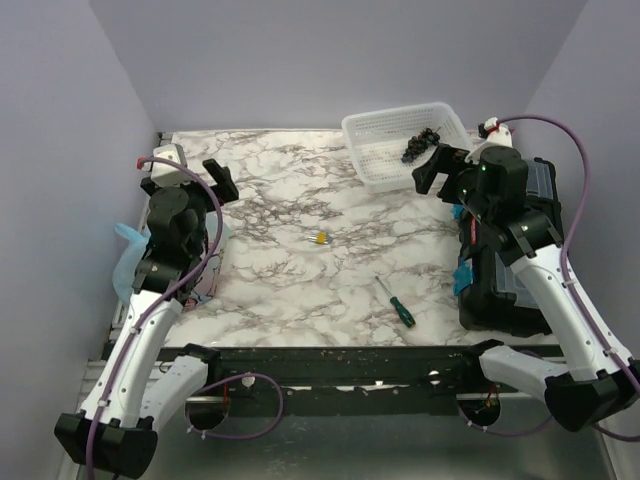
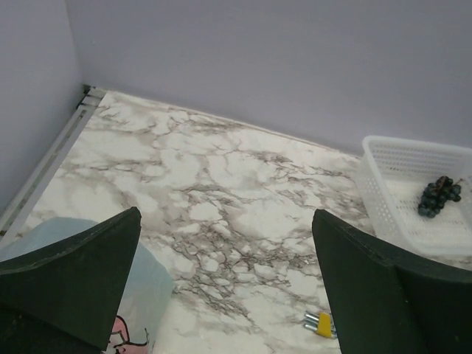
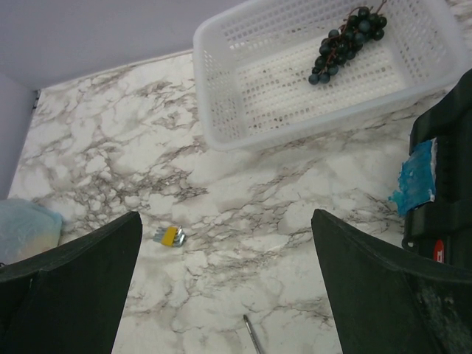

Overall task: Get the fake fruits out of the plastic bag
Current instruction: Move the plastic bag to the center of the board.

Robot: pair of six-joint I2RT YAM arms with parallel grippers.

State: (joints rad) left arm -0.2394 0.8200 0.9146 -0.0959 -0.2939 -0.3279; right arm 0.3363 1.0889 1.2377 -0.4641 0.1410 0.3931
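Observation:
The plastic bag (image 1: 127, 262) is light blue and lies crumpled at the table's left edge, mostly behind my left arm. Its blue film with pink print shows in the left wrist view (image 2: 144, 289), and a corner shows in the right wrist view (image 3: 26, 227). A fake grape bunch shows in every view. My left gripper (image 1: 191, 178) is open and empty, raised above the table just right of the bag; the left wrist view (image 2: 225, 221) shows bare marble between its fingers. My right gripper (image 1: 446, 172) is open and empty, raised near the basket; the right wrist view (image 3: 225, 221) shows bare table below it.
A white lattice basket (image 1: 390, 112) at the back right holds a dark grape bunch (image 1: 420, 143). A tiny yellow bit (image 1: 320, 238) lies mid-table and a green-handled screwdriver (image 1: 396, 301) lies near the front. A black case (image 1: 508, 292) stands at the right edge. Walls close the left, back and right.

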